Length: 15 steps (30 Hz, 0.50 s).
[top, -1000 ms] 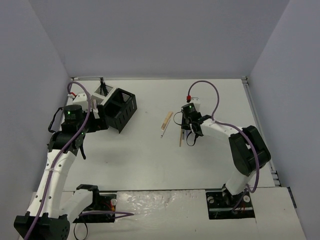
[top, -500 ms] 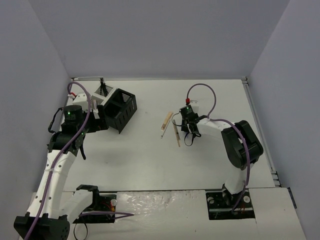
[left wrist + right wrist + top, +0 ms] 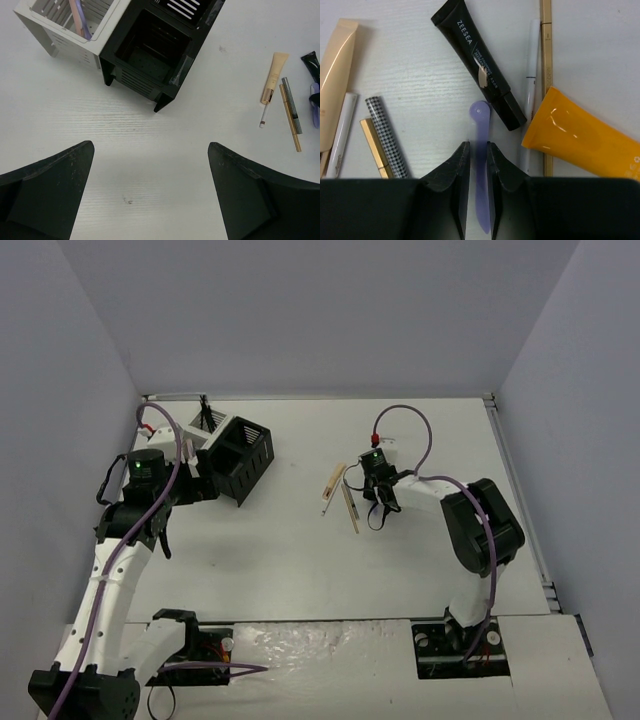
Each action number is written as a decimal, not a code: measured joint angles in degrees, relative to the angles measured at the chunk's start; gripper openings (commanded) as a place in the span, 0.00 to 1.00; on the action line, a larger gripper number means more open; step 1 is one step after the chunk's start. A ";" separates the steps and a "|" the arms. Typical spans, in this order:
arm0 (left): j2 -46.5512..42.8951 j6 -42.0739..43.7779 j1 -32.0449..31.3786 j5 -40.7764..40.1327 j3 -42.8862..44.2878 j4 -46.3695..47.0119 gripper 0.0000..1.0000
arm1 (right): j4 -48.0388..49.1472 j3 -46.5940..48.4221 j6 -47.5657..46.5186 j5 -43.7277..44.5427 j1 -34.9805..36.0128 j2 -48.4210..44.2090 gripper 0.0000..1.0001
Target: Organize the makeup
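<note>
The right gripper (image 3: 478, 148) pinches the lilac stick (image 3: 480, 111) mid-frame, black tube (image 3: 479, 70) beside its head, orange tube (image 3: 585, 135) lower right. The left gripper (image 3: 150, 146) hangs wide apart over the table (image 3: 150, 175), below the black box (image 3: 131, 80).

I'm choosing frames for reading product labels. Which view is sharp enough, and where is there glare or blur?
Right wrist view: black tube sharp, ZEESEA print legible; orange tube shows soft white glare; lilac piece softens toward the lens. Left wrist view: evenly lit, beige tube too small to read. Top view: no print resolvable.
</note>
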 measured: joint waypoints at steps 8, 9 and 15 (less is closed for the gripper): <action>2.43 -4.49 -3.13 7.09 2.64 0.10 0.97 | 3.25 -5.30 -7.56 -2.04 8.81 -14.16 0.00; 2.87 -5.68 -4.56 7.89 3.17 0.61 0.97 | 4.52 -5.79 -8.92 -2.67 10.65 -16.91 0.00; 5.73 -12.52 -13.06 12.01 5.29 4.80 0.97 | 13.99 -8.35 -15.10 -10.60 16.56 -30.50 0.00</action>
